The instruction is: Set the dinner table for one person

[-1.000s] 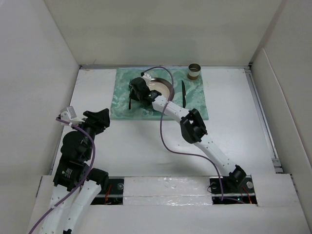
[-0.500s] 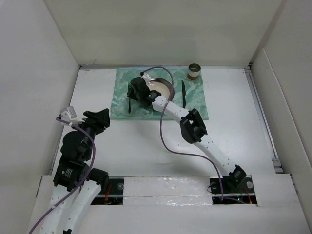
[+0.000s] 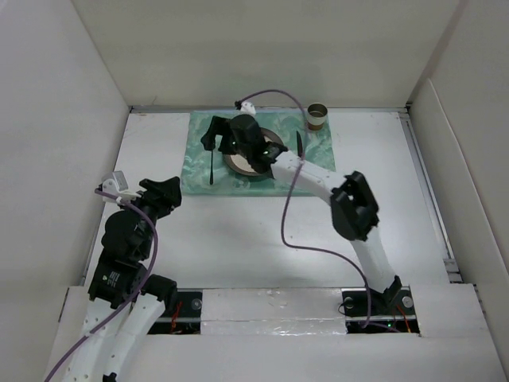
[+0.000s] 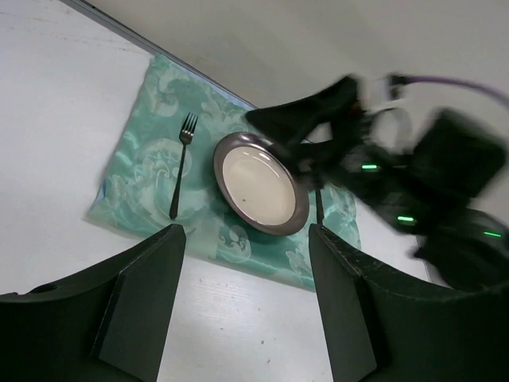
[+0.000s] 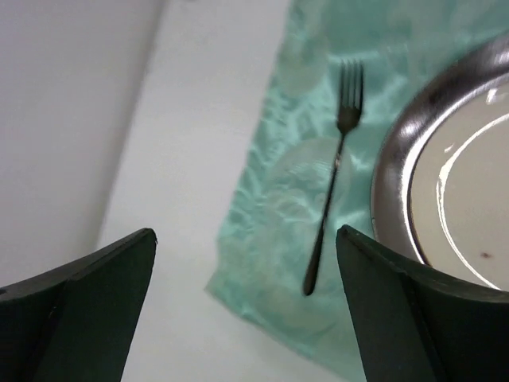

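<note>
The desk [image 3: 238,231] fills the floor between the white panels. Its far middle carries a green placemat [image 3: 199,171] with 1 fork [image 3: 212,165] left of 1 plate [image 4: 258,193]. The right tool [image 5: 245,232] hovers above the fork, spread wide and empty. The left tool [image 4: 242,231] is spread and empty.

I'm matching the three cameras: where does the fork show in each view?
Top external: the fork lies left of centre, above the middle, left of the plate.
Left wrist: the fork is upper left of centre, left of the plate.
Right wrist: the fork is near the centre, left of the plate.
Shared landmark: the plate.
</note>
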`<state>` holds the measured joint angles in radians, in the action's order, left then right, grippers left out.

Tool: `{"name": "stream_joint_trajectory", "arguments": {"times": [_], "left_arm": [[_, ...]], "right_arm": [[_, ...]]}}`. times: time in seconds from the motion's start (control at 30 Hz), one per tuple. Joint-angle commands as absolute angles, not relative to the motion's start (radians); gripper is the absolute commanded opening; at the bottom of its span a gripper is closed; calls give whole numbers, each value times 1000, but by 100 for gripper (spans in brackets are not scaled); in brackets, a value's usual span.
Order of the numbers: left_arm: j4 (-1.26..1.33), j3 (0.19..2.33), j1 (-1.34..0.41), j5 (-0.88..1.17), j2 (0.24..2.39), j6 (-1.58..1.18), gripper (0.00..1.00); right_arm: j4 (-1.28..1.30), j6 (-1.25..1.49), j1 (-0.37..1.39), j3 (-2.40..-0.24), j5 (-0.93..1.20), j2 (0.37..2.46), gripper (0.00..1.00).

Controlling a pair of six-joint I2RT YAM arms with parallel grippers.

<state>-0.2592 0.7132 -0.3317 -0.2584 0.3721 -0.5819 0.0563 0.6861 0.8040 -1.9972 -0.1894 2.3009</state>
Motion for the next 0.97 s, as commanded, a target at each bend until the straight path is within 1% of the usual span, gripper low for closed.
{"name": "stream_joint_trajectory", "arguments": {"times": [0.0,0.03,0.07,0.1,0.13,0.17,0.2,0.23,0.27,0.33,0.37,0.43,0.47,0.5,0.53,0.6,0.67,0.73,0.8,0.93], "left_arm": [[-224,732,-334,-252,387,-557,61],[-225,732,-325,-249,387,-554,61],[-219,732,-325,-230,388,-542,61],[-215,732,-316,-221,388,-537,62],[-212,730,-316,-215,394,-535,62],[-209,729,-316,-203,397,-534,62],[-204,727,-307,-180,400,-525,63],[-201,727,-307,-179,400,-525,63],[-199,727,-307,-176,402,-520,63],[-192,724,-298,-154,400,-511,63],[-192,726,-298,-144,400,-508,64],[-192,732,-298,-118,385,-497,64],[-186,733,-298,-115,379,-492,64],[-184,736,-298,-115,364,-482,64],[-184,747,-298,-129,354,-476,65],[-189,762,-298,-159,339,-468,65],[-180,770,-298,-179,331,-453,64],[-151,752,-298,-158,327,-456,64],[-147,742,-298,-141,348,-466,64],[-173,735,-298,-135,376,-483,64]], "right_arm": [[-195,562,819,-1846,-134,1986,100],[-233,530,819,-1704,-132,1918,100],[-257,506,819,-1634,-111,1784,100],[-279,483,819,-1564,-95,1716,100],[-319,442,828,-1419,-83,1644,100],[-336,419,828,-1349,-84,1499,100],[-354,372,840,-1142,-93,1345,100],[-354,371,841,-1140,-106,1344,100],[-348,362,841,-1073,-126,1187,100],[-313,364,862,-944,-181,1021,100],[-302,373,862,-819,-261,848,100],[-226,412,883,-708,-357,668,100],[-186,434,884,-622,-458,582,100],[-145,451,884,-592,-513,411,100],[-44,486,884,-572,-603,334,100],[55,526,884,-526,-698,162,100],[159,537,884,-517,-768,97,100],[199,545,874,-525,-769,89,100],[196,542,874,-526,-761,126,100],[218,546,874,-581,-715,293,100]]}}
